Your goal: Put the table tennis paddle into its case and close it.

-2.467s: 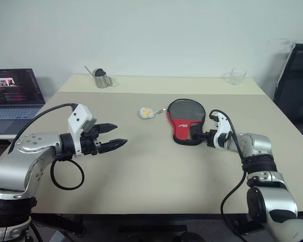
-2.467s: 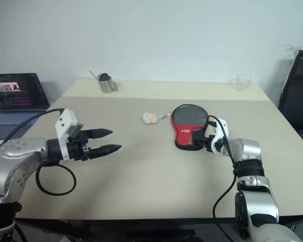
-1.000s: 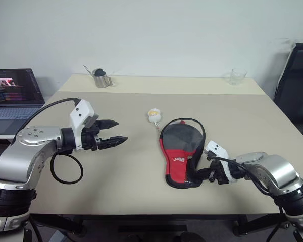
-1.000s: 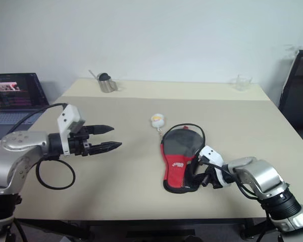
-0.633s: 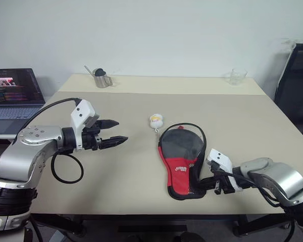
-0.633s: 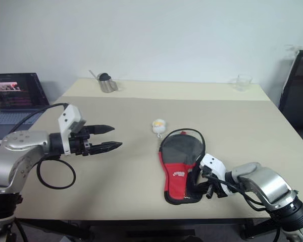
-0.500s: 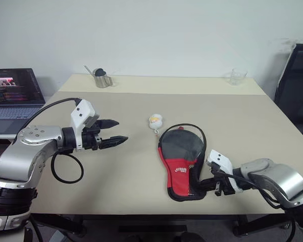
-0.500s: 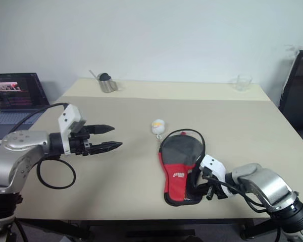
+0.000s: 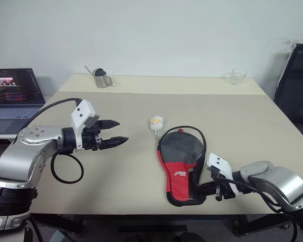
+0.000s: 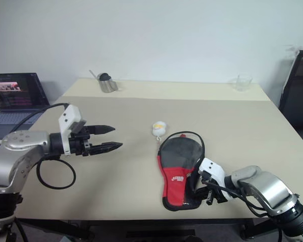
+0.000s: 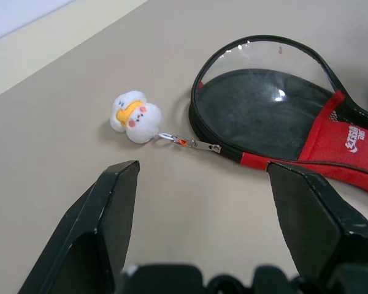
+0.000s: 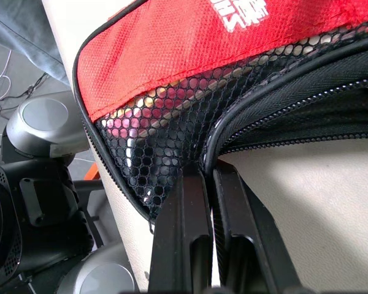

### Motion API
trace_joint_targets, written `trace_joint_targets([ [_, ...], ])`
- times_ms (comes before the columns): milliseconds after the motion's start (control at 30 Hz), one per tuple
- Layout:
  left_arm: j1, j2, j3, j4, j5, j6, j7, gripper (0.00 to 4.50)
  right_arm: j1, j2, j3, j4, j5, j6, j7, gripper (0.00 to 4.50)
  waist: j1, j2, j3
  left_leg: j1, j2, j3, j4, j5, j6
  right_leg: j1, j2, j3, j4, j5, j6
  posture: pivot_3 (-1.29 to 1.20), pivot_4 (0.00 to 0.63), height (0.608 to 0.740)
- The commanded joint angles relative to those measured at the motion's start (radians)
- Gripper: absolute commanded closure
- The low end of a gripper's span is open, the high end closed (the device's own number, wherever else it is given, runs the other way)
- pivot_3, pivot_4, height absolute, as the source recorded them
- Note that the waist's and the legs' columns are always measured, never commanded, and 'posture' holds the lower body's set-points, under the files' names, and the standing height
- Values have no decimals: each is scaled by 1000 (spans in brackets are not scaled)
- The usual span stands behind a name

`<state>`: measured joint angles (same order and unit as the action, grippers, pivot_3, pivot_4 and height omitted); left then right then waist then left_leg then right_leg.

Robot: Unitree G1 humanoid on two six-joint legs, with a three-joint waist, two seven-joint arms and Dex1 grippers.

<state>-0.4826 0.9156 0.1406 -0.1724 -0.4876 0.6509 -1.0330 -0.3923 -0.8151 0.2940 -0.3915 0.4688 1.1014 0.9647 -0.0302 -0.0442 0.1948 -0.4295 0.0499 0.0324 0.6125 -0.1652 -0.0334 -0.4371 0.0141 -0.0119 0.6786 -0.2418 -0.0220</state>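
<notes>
The case (image 9: 182, 164) is seen lying flat on the table (image 9: 141, 101), near the front edge on the robot's right side, with its round end towards the far side and its narrow red end towards the robot. Its lower right rim, by the black mesh pocket, is pinched between the closed fingers of the right gripper (image 12: 210, 177), which are shut on the zip edge. A small white-yellow charm (image 11: 135, 116) is attached by a short cord to the round end and rests on the table just beyond it. The left gripper (image 9: 118, 131) is held above the table well to the left of the case, its two black fingers spread apart and empty. The paddle itself cannot be made out. A metal cup (image 9: 102, 78), a glass (image 9: 237, 76) and a laptop (image 9: 12, 96) are seen farther off
</notes>
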Motion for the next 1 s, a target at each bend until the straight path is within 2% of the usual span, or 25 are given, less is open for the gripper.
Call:
trace_joint_targets([
  [33, -14, 12, 3, -13, 0, -4, 1, 880, 18, -11, 16, -49, 43, 10, 31, 4477, 0, 0, 0, 0, 0, 0, 0, 0, 0, 0, 0, 0, 0, 0, 0, 0, 150, 740],
  [667, -27, 12, -11, -5, 6, -12, -1, 880, 1, 1, -4, -37, 33, -23, 0, 4477, 0, 0, 0, 0, 0, 0, 1, 0, 0, 0, 0, 0, 1, 0, 0, 0, 150, 740],
  [800, -26, 10, -16, -9, 7, -11, 1, 880, -11, 18, -3, -16, 32, -7, -16, 3485, 0, 0, 0, 0, 0, 0, 2, 0, 0, 0, 0, 0, 2, 0, 0, 0, 150, 740],
  [1000, -26, 14, -15, -2, 10, -15, -2, 880, -19, -12, -25, -34, 59, -41, 43, 1372, 0, 0, 0, 0, 0, 0, 2, 0, 0, 0, 0, 0, 2, 0, 0, 0, 150, 740],
])
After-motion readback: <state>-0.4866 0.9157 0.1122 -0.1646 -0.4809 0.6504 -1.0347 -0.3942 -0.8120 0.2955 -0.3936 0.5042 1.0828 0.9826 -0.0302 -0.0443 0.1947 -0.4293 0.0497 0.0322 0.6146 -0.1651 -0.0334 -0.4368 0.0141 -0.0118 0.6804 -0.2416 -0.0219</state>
